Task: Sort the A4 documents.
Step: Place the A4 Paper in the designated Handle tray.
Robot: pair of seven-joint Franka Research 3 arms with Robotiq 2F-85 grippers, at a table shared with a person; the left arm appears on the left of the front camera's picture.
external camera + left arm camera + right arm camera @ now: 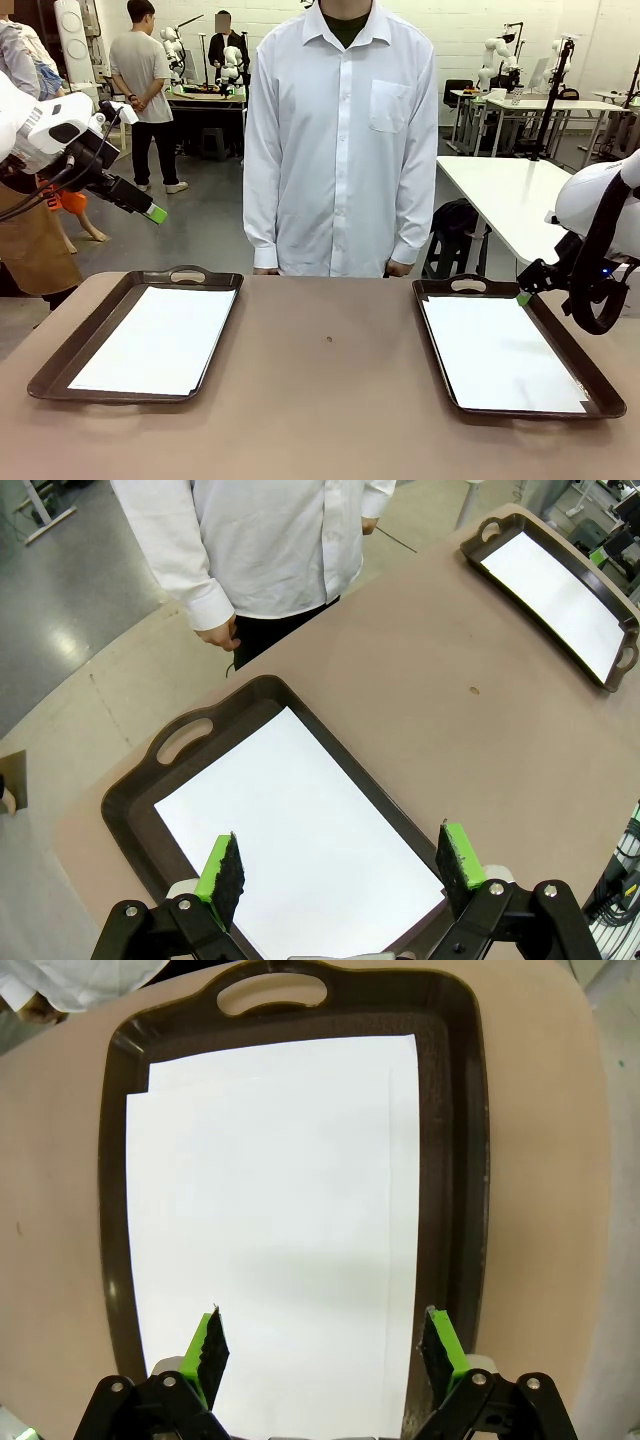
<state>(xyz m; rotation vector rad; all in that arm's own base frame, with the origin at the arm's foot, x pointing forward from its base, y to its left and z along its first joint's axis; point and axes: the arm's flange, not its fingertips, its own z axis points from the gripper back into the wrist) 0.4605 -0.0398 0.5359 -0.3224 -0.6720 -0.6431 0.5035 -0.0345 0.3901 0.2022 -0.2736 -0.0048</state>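
White A4 documents (155,340) lie flat in a dark brown handled tray (72,352) on the table's left side; in the left wrist view they (285,830) fill that tray (135,802). More A4 documents (500,355) rest in the right tray (596,368), seen closer as overlapping sheets (270,1220) inside the tray (470,1160). My left gripper (340,875) hangs open high above the left tray, holding nothing; it (150,210) shows at the far left. My right gripper (325,1345) is open above the right tray, fingers bare.
A person in a white shirt (340,140) stands at the table's far edge, hands down. The brown tabletop (330,370) between the trays carries only a small dark speck (328,340). Other tables and people stand farther back.
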